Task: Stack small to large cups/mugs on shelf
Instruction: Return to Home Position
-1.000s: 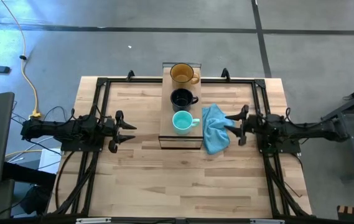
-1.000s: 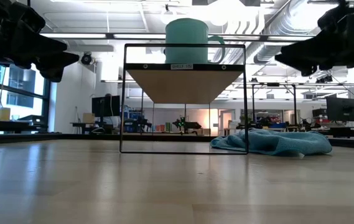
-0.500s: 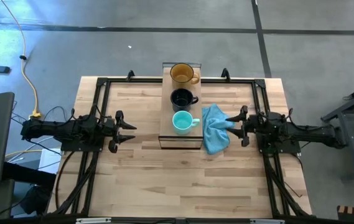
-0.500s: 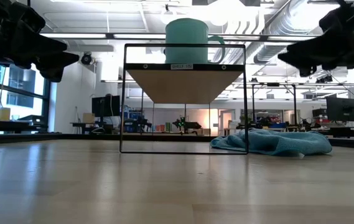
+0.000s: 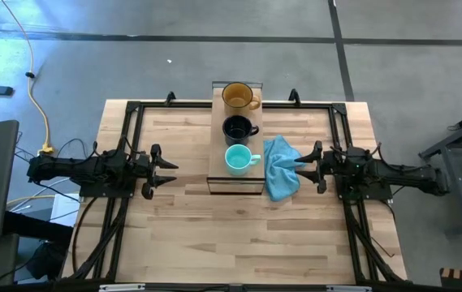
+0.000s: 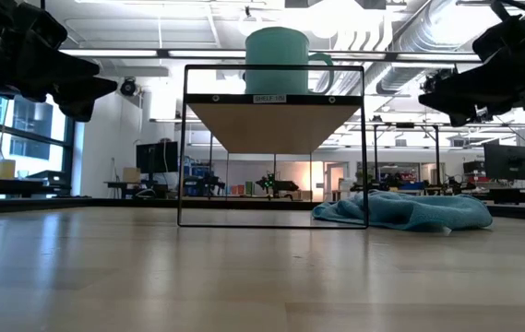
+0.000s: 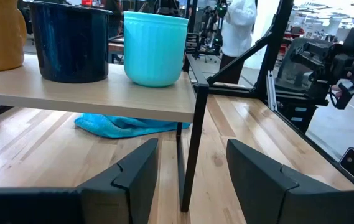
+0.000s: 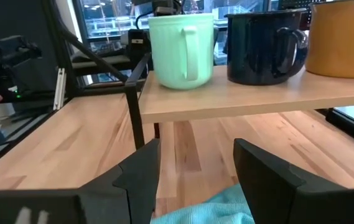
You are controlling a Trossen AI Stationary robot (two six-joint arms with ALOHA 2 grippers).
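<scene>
Blue cloth (image 8: 208, 208) lies bunched right under my right gripper (image 8: 196, 152), whose fingers are spread wide with nothing between them. The cloth sits just beside the shelf (image 8: 257, 93), on my side of it. All three mugs stand in a row on the shelf's board. The teal mug (image 8: 180, 50) is at the end nearest the table's front edge, the black mug (image 8: 260, 46) is in the middle, and the amber mug (image 8: 344, 37) is at the far end. On the shelf's other side my left gripper (image 5: 171, 173) waits, also spread and empty. The placing looks finished to me, so the job now is going home. I should draw straight back from the shelf and rise clear, so that no fingertip snags the cloth or knocks the dark frame and rattles the mugs. The high view shows the whole row running small to large. The low view shows only the teal mug, which hides the two behind it. The wrist views show my fingers parted.
</scene>
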